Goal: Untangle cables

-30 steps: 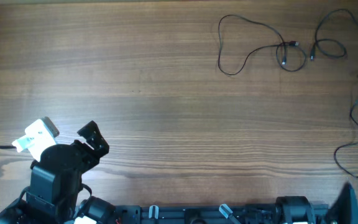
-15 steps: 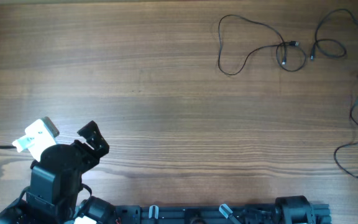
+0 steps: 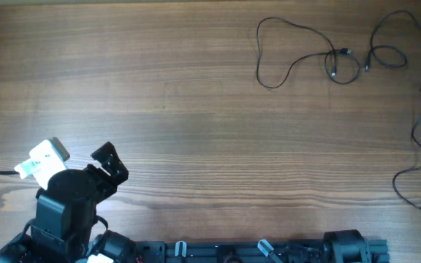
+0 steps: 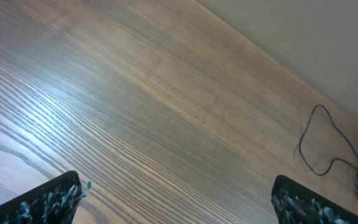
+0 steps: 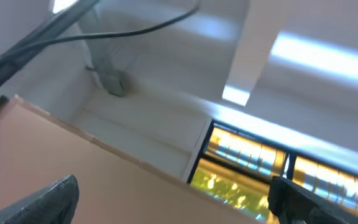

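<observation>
From above, my picture is bright and even. The table (image 3: 196, 109) looks warm brown and I can see its wood lines clearly. The thin cables (image 3: 298, 51) look sharp, with almost no shadow under them.

In the left wrist view, a pale shiny patch (image 4: 55, 87) sits on the wood where light bounces off. The left gripper (image 4: 176, 205) has fuzzy, speckled fingertips (image 4: 48, 202) in the bottom corners, too close to be clear. The far cables there are thin but still easy to see.

The right wrist view is soft and blurry all over. White ceiling lights (image 5: 325, 56) glare, and a yellow glow (image 5: 247, 158) smears below them. The right gripper (image 5: 173, 202) shows only dark, blurry fingertips (image 5: 51, 199).
</observation>
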